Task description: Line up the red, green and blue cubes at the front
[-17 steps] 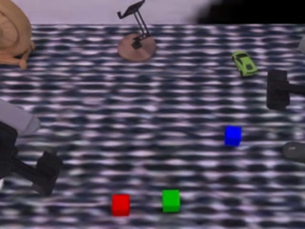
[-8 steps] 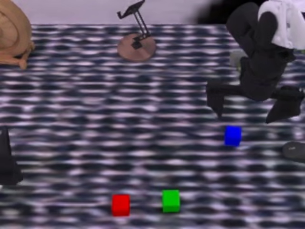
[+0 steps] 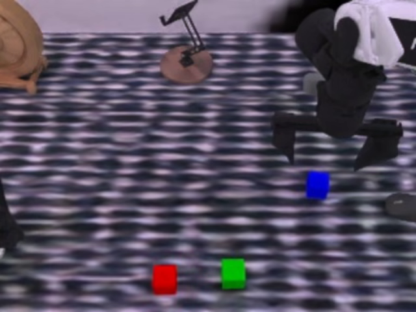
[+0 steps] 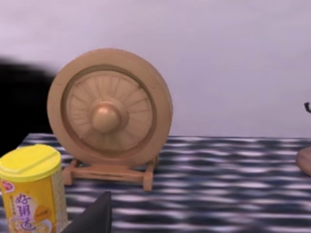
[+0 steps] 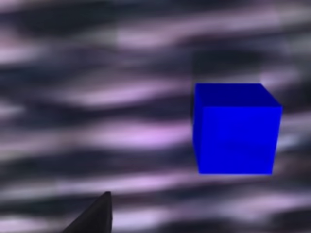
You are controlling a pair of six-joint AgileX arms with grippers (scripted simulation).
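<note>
Top view looks down on table (image 3: 130,162), right wrist close above blue cube (image 5: 235,128), left wrist faces backdrop.

the right gripper (image 3: 325,159) has come in from the table's right edge, where only a dark part of it showed a second ago, and now hangs with fingers spread wide just behind the blue cube (image 3: 317,184), a little further left than half a second ago. its arm now hides the lime toy car. the left arm (image 3: 6,224) has drawn back to the left edge, barely in view.
</note>
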